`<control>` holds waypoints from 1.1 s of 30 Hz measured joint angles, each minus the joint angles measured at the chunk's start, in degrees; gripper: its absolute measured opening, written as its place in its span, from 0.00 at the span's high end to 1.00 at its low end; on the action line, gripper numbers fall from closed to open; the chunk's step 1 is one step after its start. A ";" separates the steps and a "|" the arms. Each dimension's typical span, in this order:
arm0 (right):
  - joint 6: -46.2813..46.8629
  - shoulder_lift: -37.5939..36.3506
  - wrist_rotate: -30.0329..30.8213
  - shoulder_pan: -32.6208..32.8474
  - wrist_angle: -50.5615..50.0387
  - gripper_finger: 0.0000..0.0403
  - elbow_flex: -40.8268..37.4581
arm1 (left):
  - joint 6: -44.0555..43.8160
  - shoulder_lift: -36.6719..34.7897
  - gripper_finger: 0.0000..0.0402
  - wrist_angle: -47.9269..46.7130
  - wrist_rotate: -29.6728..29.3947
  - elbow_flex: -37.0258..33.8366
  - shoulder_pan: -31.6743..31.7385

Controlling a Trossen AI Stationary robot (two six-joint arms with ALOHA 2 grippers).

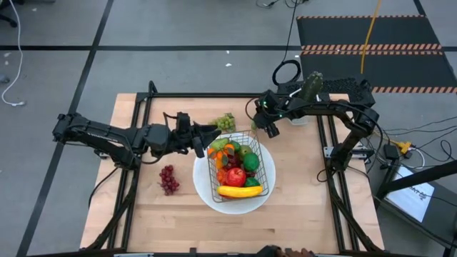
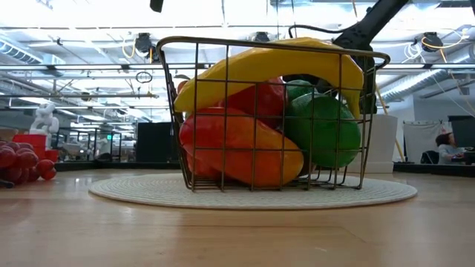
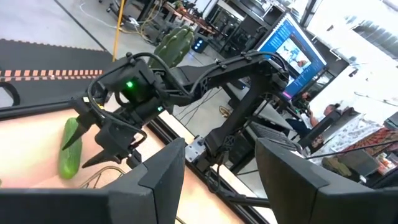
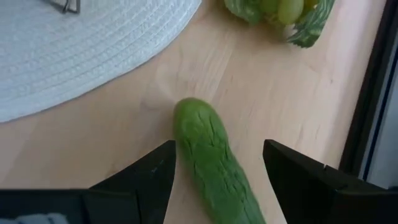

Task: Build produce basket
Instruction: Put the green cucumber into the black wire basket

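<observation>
— Two arms over one wooden table (image 1: 300, 193); where do they sit?

— Right gripper (image 4: 217, 163) hangs with fingers spread, the cucumber (image 4: 211, 155) lying between them on the wood, not grasped. Left gripper (image 3: 221, 165) is parted too, empty, just beside the basket (image 1: 241, 165).

— And the basket?

— On the white plate (image 1: 207, 187), holding a banana (image 1: 239, 191), an apple (image 1: 235, 176) and more produce. Green grapes (image 4: 277, 11) lie just past the right fingers; purple grapes (image 1: 168, 179) lie apart.

— The room?

— Grey floor (image 1: 178, 28), striped mat (image 1: 371, 32), a lit screen (image 3: 287, 45).
</observation>
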 joint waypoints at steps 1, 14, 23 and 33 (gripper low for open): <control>0.00 0.18 -0.14 -0.29 -0.08 0.41 0.00 | 0.01 0.00 0.51 0.00 0.00 0.00 0.00; 5.38 5.90 -2.92 -2.81 3.27 0.44 0.02 | 1.33 0.00 0.51 -0.02 -0.02 0.00 0.02; 6.10 4.60 0.49 -1.51 2.79 0.66 0.00 | 1.36 0.00 0.51 -1.01 -0.02 0.00 0.02; 12.93 -2.69 2.32 1.77 2.50 0.64 0.00 | 1.53 0.00 0.51 -2.72 -0.02 0.00 0.02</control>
